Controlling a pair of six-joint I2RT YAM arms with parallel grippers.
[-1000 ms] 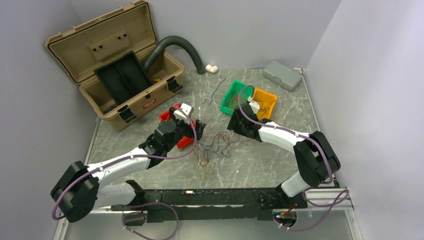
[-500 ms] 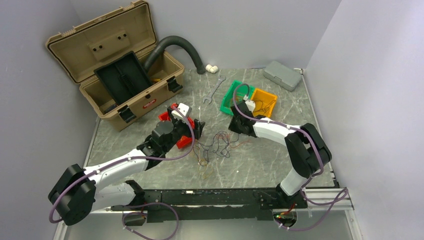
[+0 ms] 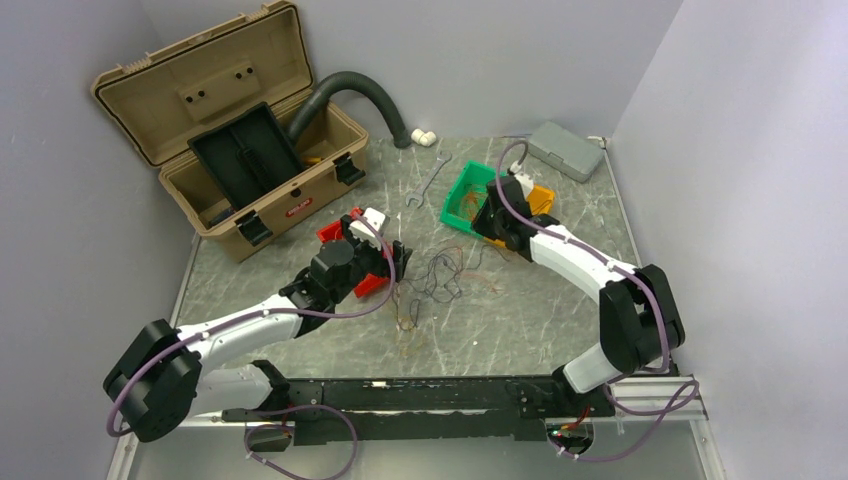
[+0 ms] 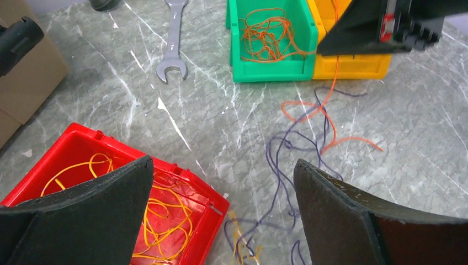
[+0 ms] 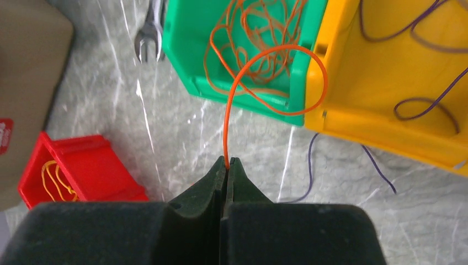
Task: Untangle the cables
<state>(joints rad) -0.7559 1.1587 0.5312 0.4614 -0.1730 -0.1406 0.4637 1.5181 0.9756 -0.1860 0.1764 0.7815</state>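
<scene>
DESK-TOP SORTING: The right claw (image 5: pixel 227 161), clenched tight on a single orange wire (image 5: pixel 226 130), hangs over the desk (image 3: pixel 520 320) just in front of the green bin (image 5: pixel 190 66). The wire rises from the shut tips and curls in a loop across that bin's near wall. More orange strands lie coiled inside the green bin. The rest of the cables (image 3: pixel 437 280), a loose knot of dark and orange strands, lies on the desk in front of the green bin, toward the arms' bases. The left claw (image 4: pixel 222 163), spread wide and grasping nothing, hovers on the far side of that knot from the green bin, above the edge of a red bin (image 4: pixel 66 152) that holds yellow wire. A yellow bin (image 5: pixel 386 132) sits against the green bin's right side with purple strands inside. A wrench (image 4: pixel 171 44) lies flat on the desk to the green bin's left.
</scene>
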